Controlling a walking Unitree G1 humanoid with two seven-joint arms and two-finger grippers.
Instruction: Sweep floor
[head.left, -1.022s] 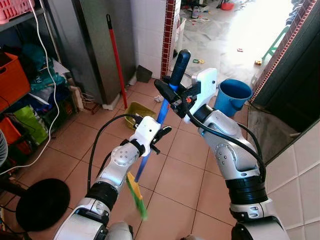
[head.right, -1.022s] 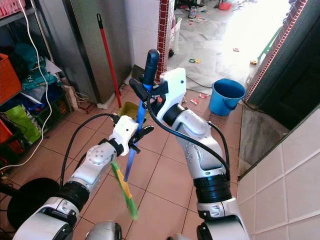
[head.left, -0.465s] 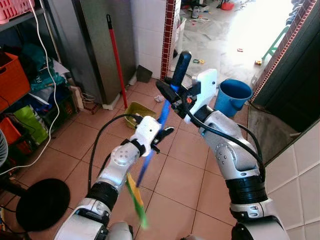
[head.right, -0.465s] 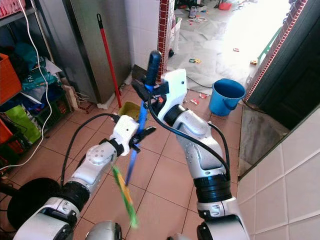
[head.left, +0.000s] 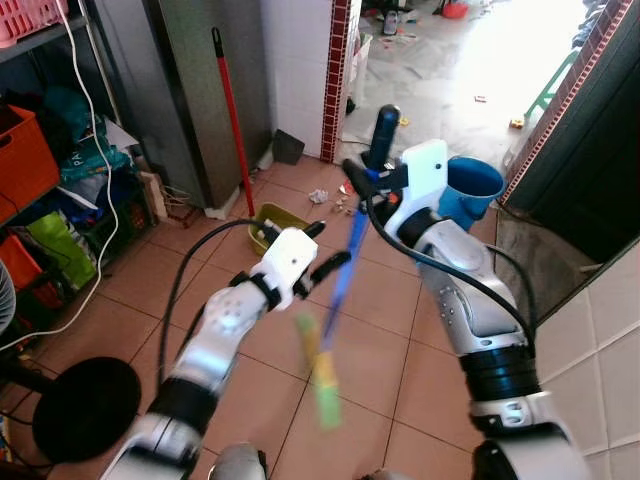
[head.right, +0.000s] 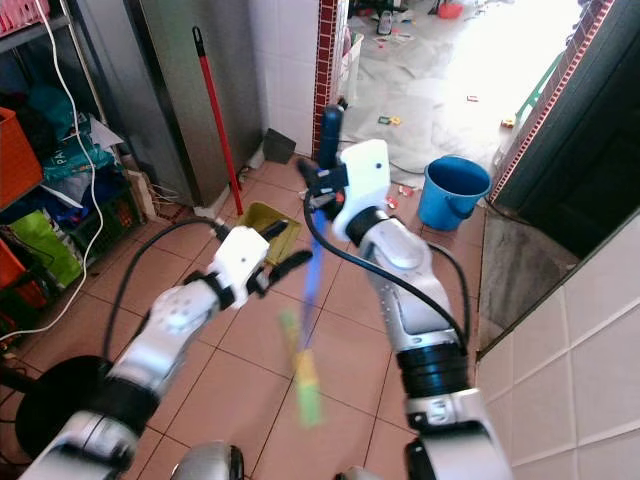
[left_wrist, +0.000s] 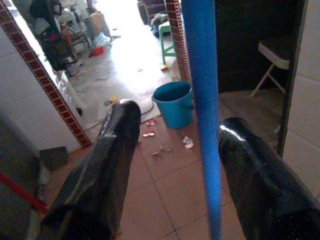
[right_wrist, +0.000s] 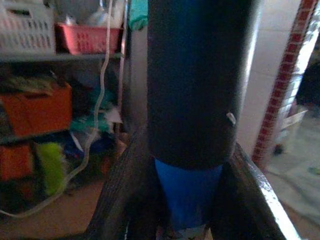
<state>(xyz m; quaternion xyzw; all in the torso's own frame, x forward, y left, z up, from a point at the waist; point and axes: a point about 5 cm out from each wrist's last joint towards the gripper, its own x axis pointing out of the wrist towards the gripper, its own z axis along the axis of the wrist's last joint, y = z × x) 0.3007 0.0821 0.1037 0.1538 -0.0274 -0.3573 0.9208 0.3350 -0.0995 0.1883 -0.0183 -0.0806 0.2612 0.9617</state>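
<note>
Broom head (head.left: 322, 378) motion-blurred, bristles indistinct; left arm (head.left: 205, 345) blurred too.

Smooth blue plastic-looking broom (head.left: 349, 262) shaft with a matt black grip. Glossy black fingers (left_wrist: 102, 175) on silver metal-looking arms. Terracotta floor (head.left: 375, 350) tiles, faintly shiny; glossy blue plastic bucket (head.left: 468, 190).

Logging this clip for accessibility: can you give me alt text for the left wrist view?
A blue broom handle runs between the left end effector's two open black fingers. Beyond lie tiled floor, scattered litter, a blue bucket and a bright doorway.
</note>
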